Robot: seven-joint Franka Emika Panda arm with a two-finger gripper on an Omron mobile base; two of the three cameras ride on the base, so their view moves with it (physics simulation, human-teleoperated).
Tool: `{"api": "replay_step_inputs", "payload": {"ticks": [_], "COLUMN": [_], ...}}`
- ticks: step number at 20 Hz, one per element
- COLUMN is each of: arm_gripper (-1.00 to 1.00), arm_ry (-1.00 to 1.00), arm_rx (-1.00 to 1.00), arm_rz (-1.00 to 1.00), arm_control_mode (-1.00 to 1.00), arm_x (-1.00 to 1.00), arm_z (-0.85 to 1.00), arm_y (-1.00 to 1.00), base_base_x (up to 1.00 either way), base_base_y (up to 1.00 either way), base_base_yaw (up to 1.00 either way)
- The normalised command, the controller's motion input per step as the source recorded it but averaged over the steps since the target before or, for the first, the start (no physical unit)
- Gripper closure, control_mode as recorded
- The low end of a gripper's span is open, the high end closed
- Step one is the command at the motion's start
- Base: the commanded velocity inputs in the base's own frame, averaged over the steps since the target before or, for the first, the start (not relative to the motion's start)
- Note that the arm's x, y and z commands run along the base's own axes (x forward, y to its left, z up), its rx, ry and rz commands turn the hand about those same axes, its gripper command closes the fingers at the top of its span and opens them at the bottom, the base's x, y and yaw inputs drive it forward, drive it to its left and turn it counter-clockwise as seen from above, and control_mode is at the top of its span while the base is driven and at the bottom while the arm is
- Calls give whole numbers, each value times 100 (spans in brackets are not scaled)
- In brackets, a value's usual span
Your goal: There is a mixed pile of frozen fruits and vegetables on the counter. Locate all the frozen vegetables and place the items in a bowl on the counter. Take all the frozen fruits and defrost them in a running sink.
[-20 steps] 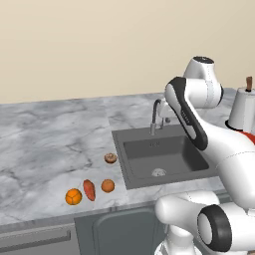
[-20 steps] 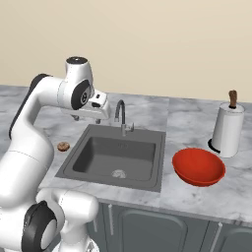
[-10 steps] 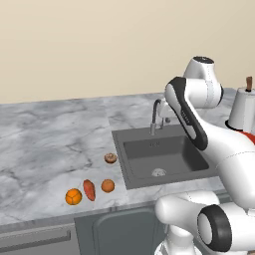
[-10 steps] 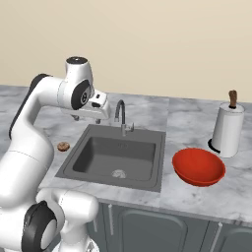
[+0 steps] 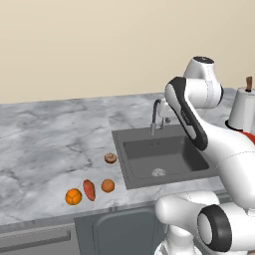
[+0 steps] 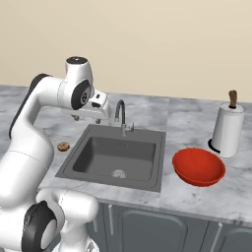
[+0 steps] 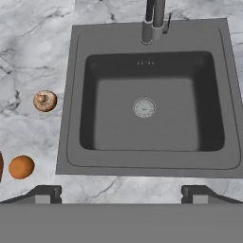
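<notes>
Sweet-potato piece [image 5: 89, 190]: reddish-orange, oblong, lying flat on the marble desk [image 5: 45, 144] left of the sink [image 5: 164, 157], long axis running roughly front to back. Flanked by two orange balls, segmented [image 5: 73, 196] and plain [image 5: 107, 186]. Brown-beige mushroom [image 5: 110, 158] sits behind them, beside the sink rim. Red bowl [image 6: 198, 167] stands right of the sink. Hand [image 7: 121, 193]: fully spread, empty, above the basin.

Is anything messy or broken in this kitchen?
No, nothing looks broken or spilled. The four food pieces sit loose on the counter beside the sink, and the red bowl stands upright.
</notes>
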Motion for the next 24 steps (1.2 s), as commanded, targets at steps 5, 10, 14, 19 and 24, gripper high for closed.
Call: {"api": "replay_step_inputs", "payload": {"ticks": [5, 10, 14, 19, 24], "arm_gripper": [-100, -100, -100, -100, -100], "arm_ry": [0, 0, 0, 0, 0], "arm_rx": [0, 0, 0, 0, 0], "arm_rz": [0, 0, 0, 0, 0], "arm_control_mode": [-100, -100, -100, -100, -100], "arm_x": [0, 0, 0, 0, 0], "arm_z": [0, 0, 0, 0, 0], "arm_y": [0, 0, 0, 0, 0], "base_base_x": [0, 0, 0, 0, 0], "base_base_y": [0, 0, 0, 0, 0], "base_base_yaw": [0, 0, 0, 0, 0]}}
